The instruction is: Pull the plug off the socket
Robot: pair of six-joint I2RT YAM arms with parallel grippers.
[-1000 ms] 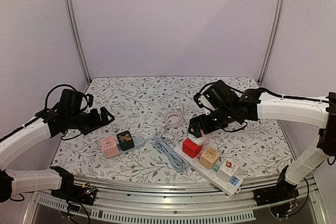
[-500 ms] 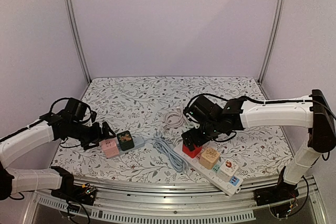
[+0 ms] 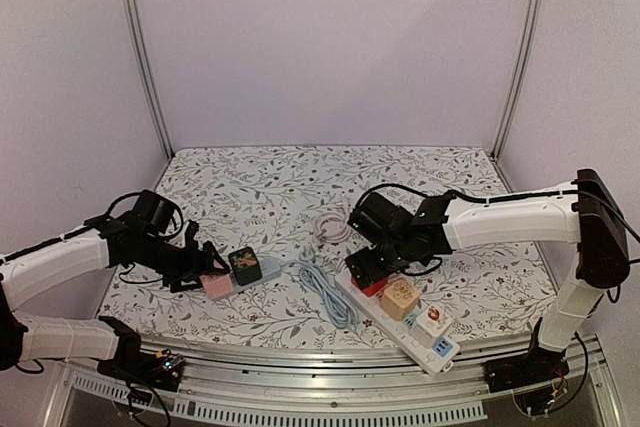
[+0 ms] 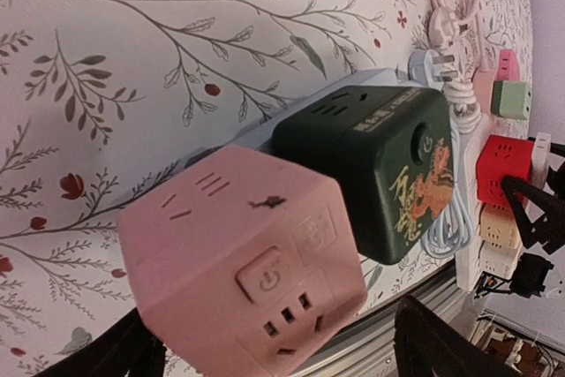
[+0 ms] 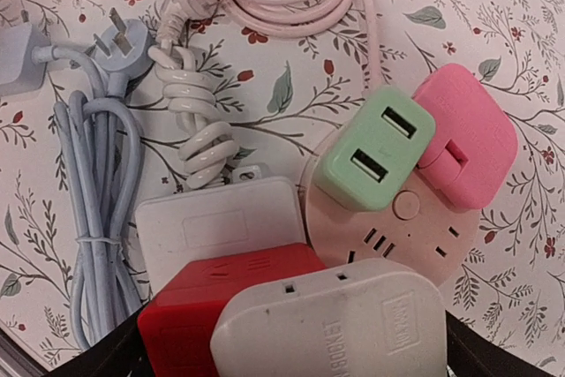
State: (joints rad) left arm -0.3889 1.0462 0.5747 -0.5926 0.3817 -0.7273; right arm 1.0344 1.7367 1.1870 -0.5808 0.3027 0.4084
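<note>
Released astride the pink plug (image 4: 243,262), the left hand (image 3: 207,274) may catch the green plug (image 4: 371,165) at two o'clock, dragging the socket (image 3: 267,270).

Pink cube plug (image 4: 243,262) atop grey socket (image 4: 225,149)

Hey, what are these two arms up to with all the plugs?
Each arm is at a plug-in cube. The left gripper straddles the pink cube plug on the small pale-blue strip, beside a dark green cube. The right gripper straddles the red cube plug on the long white power strip. Neither plug looks lifted away yet.
</note>
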